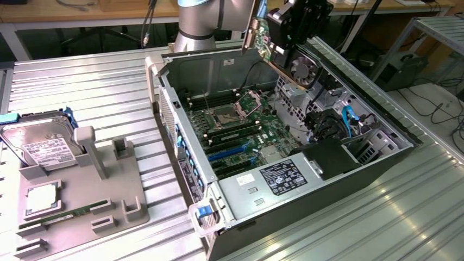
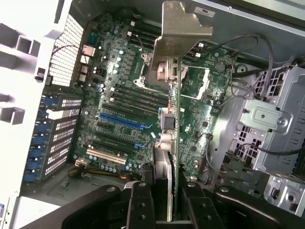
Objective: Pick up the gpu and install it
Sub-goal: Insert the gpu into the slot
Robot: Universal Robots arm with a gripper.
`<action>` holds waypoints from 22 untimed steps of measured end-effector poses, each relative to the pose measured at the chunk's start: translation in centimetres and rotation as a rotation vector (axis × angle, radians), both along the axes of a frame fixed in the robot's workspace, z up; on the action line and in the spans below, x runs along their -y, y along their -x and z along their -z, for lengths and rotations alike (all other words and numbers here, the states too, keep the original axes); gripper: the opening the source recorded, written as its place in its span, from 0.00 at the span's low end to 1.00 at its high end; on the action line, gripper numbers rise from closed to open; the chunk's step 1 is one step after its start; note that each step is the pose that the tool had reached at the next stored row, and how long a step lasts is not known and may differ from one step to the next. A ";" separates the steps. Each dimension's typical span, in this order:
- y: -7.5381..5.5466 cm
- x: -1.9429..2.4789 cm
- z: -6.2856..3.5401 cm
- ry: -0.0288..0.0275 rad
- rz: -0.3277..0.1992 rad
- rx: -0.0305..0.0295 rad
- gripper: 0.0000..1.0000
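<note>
The gpu (image 1: 264, 46) hangs tilted in the air above the far end of the open computer case (image 1: 181, 98), green circuit board showing, silver bracket (image 1: 250, 32) at its end. My gripper (image 1: 284, 33) is shut on it, gripping the card by its two flat faces. In the wrist view the gpu (image 2: 172, 119) appears edge-on between my black fingers (image 2: 138, 205), its metal bracket (image 2: 178, 33) pointing away over the motherboard (image 2: 114, 95). The blue expansion slot (image 2: 121, 121) lies below, off to one side of the card's edge. The card touches nothing in the case.
The case lies on its side with the motherboard (image 1: 239, 125), power supply (image 1: 286, 176), a fan (image 1: 305, 68) and blue cables (image 1: 348, 122) inside. At the exterior view's left a grey fixture (image 1: 94, 217) holds a hard drive (image 1: 43, 144), a CPU (image 1: 43, 198) and a RAM stick (image 1: 65, 215).
</note>
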State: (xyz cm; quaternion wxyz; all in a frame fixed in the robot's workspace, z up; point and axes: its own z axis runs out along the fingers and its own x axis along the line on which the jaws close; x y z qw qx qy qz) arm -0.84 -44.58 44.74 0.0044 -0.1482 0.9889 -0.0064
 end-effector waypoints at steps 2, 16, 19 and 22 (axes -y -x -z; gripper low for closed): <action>0.0 0.00 0.00 0.0001 -0.017 0.0000 0.28; 0.0 0.00 0.00 0.0001 -0.155 0.0000 0.28; 0.0 0.00 0.00 0.0000 -0.182 0.0000 0.28; 0.0 0.00 0.00 0.0000 -0.206 0.0000 0.28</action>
